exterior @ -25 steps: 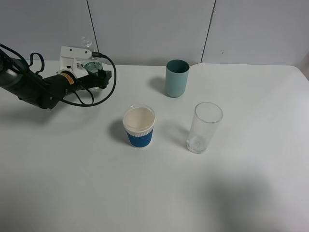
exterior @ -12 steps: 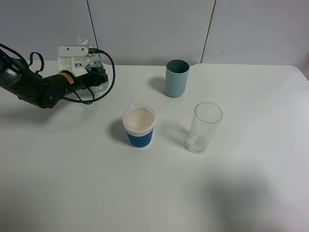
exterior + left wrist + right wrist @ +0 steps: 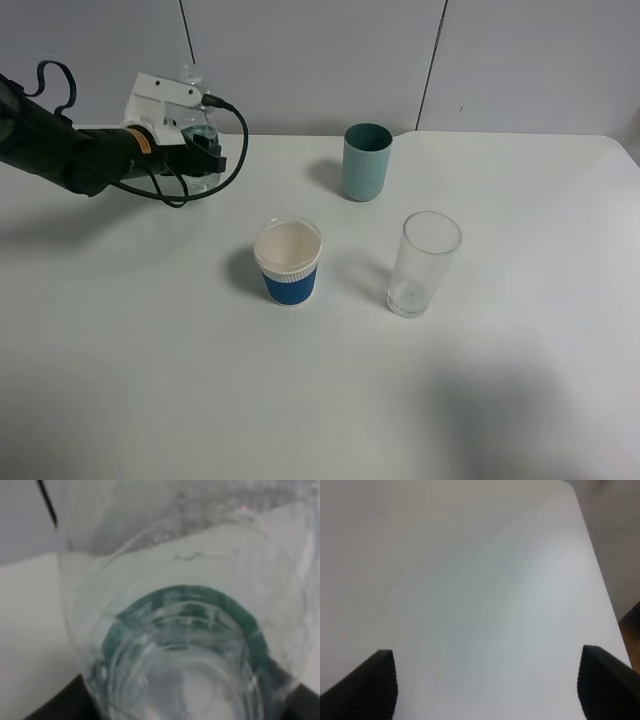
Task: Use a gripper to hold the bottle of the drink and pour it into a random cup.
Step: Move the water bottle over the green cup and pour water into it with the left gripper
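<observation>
My left gripper (image 3: 204, 152) is shut on the bottle of the drink (image 3: 199, 131) at the table's far left, holding it upright. The bottle is clear plastic with a dark green band (image 3: 185, 605) and fills the left wrist view, where black fingers (image 3: 52, 711) show at its sides. The teal-green cup (image 3: 366, 162) stands at the back centre, well right of the bottle. My right gripper (image 3: 487, 690) is open over bare white table, nothing between its fingers (image 3: 367, 687). It is outside the exterior high view.
A white cup with a blue sleeve (image 3: 288, 262) stands in the middle of the table. A clear glass tumbler (image 3: 423, 263) stands to its right. The table edge (image 3: 600, 575) shows in the right wrist view. A grey wall lies behind the table.
The left gripper has shut on the bottle. The arm has then risen a little, carrying the bottle with it.
</observation>
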`<state>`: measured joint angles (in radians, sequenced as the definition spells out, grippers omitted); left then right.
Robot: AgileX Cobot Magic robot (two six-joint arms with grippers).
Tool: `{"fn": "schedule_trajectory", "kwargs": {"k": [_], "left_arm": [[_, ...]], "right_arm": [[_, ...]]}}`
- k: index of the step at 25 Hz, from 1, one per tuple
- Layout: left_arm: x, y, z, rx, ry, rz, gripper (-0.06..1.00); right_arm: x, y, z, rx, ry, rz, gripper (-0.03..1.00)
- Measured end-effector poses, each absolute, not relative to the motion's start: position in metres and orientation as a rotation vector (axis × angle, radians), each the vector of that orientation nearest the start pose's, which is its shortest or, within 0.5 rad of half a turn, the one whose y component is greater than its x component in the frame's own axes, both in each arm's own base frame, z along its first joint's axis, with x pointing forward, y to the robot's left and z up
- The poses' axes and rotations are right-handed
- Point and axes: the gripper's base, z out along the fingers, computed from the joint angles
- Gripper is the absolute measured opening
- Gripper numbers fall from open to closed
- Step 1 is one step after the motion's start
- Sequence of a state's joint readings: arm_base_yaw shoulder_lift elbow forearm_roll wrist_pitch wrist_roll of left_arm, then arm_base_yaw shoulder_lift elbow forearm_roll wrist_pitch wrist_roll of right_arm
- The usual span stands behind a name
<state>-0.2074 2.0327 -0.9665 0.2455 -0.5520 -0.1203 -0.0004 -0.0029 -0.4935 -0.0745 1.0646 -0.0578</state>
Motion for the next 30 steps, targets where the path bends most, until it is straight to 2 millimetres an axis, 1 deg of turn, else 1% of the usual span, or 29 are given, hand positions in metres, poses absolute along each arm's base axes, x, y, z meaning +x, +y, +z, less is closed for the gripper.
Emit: {"fn": "schedule_trajectory", "kwargs": {"k": [5, 11, 15, 17, 22, 27, 30], "left_arm": [[0.383, -0.106, 0.154, 0.382, 1.949, -0.178, 0.51], [0.373, -0.122, 0.181, 0.462, 1.893, -0.037, 0.51], [0.365, -0.133, 0.191, 0.533, 1.864, 0.057, 0.51], [0.363, -0.134, 0.195, 0.514, 1.87, 0.07, 0.51], [0.36, -0.135, 0.204, 0.459, 1.869, 0.071, 0.51], [0.353, -0.15, 0.203, 0.44, 1.922, 0.03, 0.51], [0.352, -0.158, 0.207, 0.447, 1.947, 0.063, 0.51]], "right_arm": [[-0.005, -0.006, 0.275, -0.055, 2.051, -0.126, 0.74], [-0.005, -0.006, 0.275, -0.055, 2.051, -0.126, 0.74], [-0.005, -0.006, 0.275, -0.055, 2.051, -0.126, 0.74], [-0.005, -0.006, 0.275, -0.055, 2.051, -0.126, 0.74], [-0.005, -0.006, 0.275, -0.055, 2.051, -0.126, 0.74], [-0.005, -0.006, 0.275, -0.055, 2.051, -0.126, 0.74], [-0.005, -0.006, 0.275, -0.055, 2.051, -0.126, 0.74]]}}
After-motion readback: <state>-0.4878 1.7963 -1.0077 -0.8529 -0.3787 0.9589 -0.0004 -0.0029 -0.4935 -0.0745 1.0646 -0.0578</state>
